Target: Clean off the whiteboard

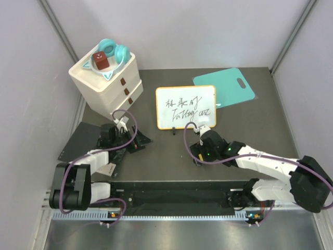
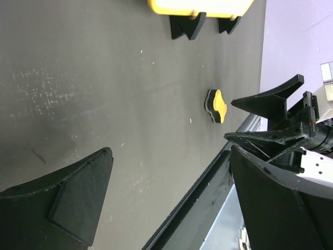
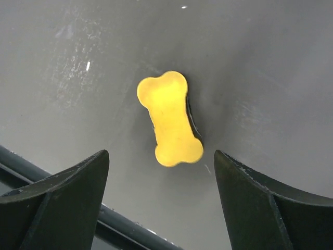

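The whiteboard (image 1: pixel 186 107), yellow-framed with black handwriting, stands at mid-table; its lower frame edge (image 2: pixel 200 6) and black feet show in the left wrist view. A yellow bone-shaped eraser (image 3: pixel 169 119) with a black felt underside lies flat on the table in front of the board, also seen in the left wrist view (image 2: pixel 216 105). My right gripper (image 3: pixel 161 156) is open and empty, hovering just above and short of the eraser; in the top view (image 1: pixel 197 155) it hides part of the eraser. My left gripper (image 2: pixel 169 156) is open and empty, low over the table at left (image 1: pixel 134 143), pointing toward the eraser.
A white drawer unit (image 1: pixel 112 83) stands at back left with a teal item and a brown cube on top. A teal cutting board (image 1: pixel 225 86) lies behind the whiteboard at right. A black rail (image 2: pixel 197 200) runs along the table's near edge.
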Action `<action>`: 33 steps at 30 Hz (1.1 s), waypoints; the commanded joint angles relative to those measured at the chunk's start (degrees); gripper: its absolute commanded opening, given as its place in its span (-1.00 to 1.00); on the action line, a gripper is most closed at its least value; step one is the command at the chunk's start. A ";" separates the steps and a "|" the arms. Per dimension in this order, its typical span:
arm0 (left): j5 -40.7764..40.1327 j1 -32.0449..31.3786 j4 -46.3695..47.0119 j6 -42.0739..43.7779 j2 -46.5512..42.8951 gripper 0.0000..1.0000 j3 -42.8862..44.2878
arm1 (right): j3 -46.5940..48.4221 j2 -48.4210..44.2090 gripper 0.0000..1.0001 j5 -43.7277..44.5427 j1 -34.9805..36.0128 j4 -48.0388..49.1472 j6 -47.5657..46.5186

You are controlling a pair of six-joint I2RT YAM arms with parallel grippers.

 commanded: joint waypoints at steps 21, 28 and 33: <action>4.22 -0.20 15.40 -1.86 10.19 0.96 6.77 | 10.21 16.43 -1.00 7.33 1.47 1.64 -3.56; 0.80 -1.25 38.95 -11.52 21.62 0.88 7.12 | 11.00 10.19 -1.00 7.42 0.69 2.78 -2.24; -0.79 -4.77 55.20 -16.27 32.68 0.81 9.50 | 14.77 7.64 -1.00 5.58 -2.21 3.13 -2.24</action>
